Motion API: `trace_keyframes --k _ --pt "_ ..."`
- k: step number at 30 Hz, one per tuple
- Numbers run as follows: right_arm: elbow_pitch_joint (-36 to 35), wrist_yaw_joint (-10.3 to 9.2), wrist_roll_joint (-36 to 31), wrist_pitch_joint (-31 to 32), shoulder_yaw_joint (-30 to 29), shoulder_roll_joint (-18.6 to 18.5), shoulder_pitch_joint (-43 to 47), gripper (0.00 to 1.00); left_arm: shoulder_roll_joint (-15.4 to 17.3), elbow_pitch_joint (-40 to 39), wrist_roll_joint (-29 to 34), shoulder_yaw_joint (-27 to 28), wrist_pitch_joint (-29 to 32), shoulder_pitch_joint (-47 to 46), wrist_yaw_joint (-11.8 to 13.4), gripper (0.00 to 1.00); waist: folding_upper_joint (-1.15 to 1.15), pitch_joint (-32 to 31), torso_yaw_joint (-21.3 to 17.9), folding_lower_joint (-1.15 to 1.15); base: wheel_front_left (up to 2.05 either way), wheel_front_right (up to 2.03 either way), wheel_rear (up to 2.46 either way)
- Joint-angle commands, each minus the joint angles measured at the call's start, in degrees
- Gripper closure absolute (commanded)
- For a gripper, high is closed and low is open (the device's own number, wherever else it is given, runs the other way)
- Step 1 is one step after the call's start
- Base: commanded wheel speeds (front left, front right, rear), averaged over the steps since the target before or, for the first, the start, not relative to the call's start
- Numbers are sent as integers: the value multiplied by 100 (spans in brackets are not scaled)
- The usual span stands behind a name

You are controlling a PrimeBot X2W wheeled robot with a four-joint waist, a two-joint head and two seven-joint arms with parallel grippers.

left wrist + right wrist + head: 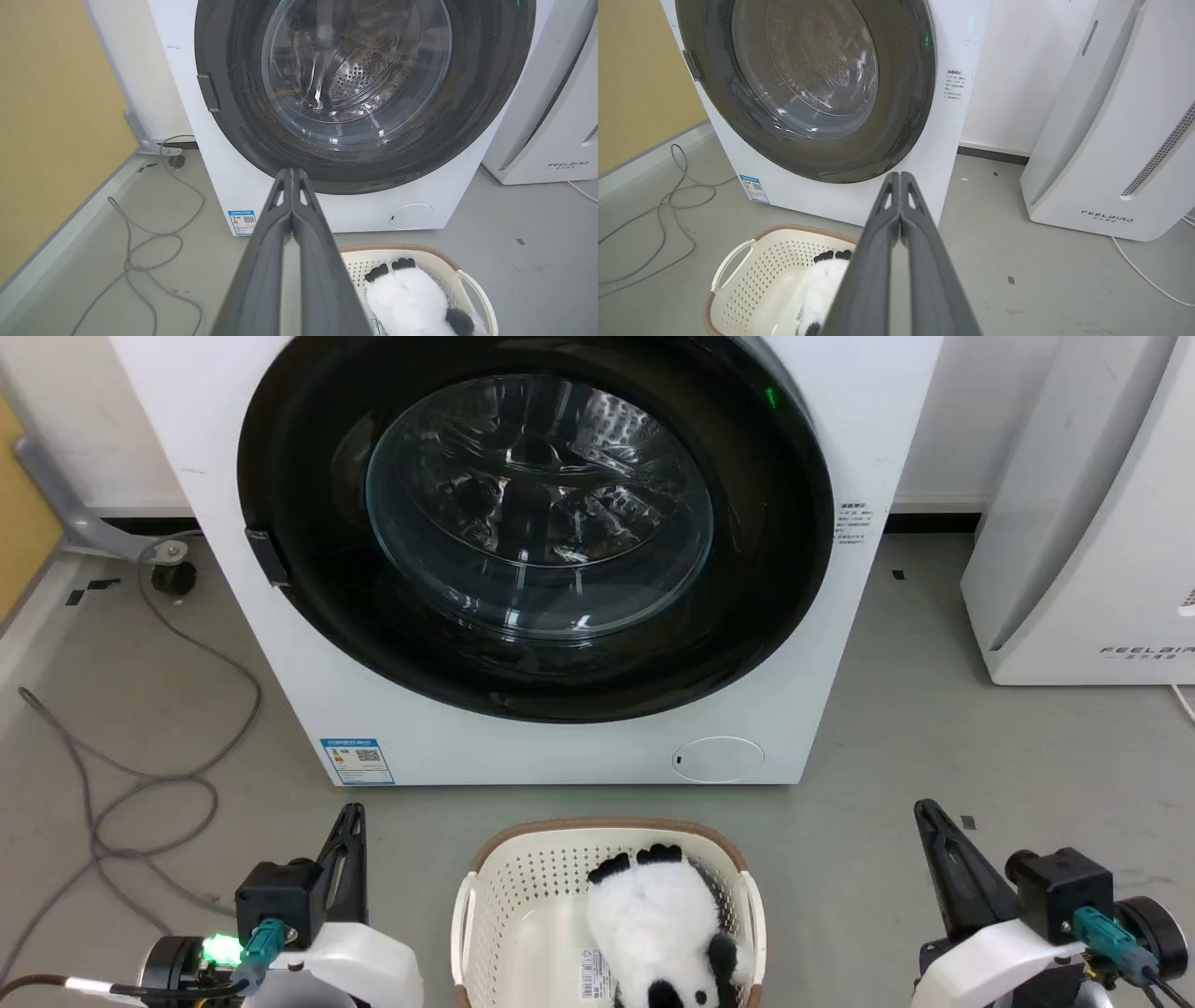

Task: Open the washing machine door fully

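Door (537,513): closed flush, upper centre.
Left fingers (345,845): pressed together, empty, lower left.
Right fingers (954,868): pressed together, empty, lower right.
Basket (509,887): bottom centre.

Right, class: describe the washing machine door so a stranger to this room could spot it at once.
Find the white washing machine standing behind the cream laundry basket. The washing machine door is the big glossy black disc across its front, with a bulging clear glass centre. The flap below it is small, white and flat.
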Motion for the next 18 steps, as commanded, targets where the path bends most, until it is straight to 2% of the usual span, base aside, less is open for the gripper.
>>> trace_keyframes --k 1,18 --pt "-23 5 -44 4 -3 6 -78 100 0 -27 16 -8 1 -91 -32 100 0 0 0 0 0 0 0" --pt "-23 5 -44 4 -3 6 -78 100 0 -27 16 -8 1 -91 -32 100 0 0 0 0 0 0 0"
